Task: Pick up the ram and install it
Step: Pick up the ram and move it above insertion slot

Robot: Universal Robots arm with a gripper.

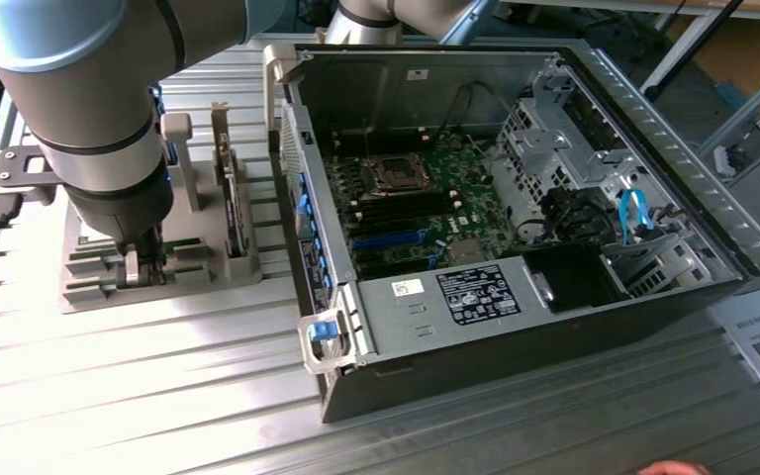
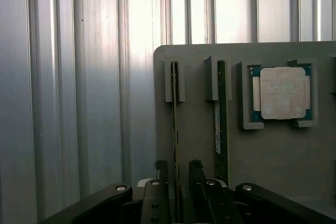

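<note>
Surface: A ribbed aluminium table (image 1: 155, 396) carries the whole scene, bright with reflected light.
Computer: An open desktop case (image 1: 486, 386) lies across the centre and right of the exterior frame, its motherboard (image 1: 407, 208) exposed.
Holder: A grey slotted holder (image 1: 209, 282) sits at the exterior view's left, just beside the case.
Arm: The robot arm (image 1: 90, 119) occupies the upper left of the exterior frame, its lower end down at the holder.
Ram: The ram (image 2: 174, 129) stands on edge in a holder slot, between the gripper's fingers. A second stick (image 2: 221, 119) stands in the neighbouring slot.
Claw: The gripper (image 2: 177, 182) is partly open, one finger on each side of the ram, with a gap showing on both sides.
Processor: A square silver chip (image 2: 283, 93) rests in its own recess, on the far side of the second stick from the ram.
</note>
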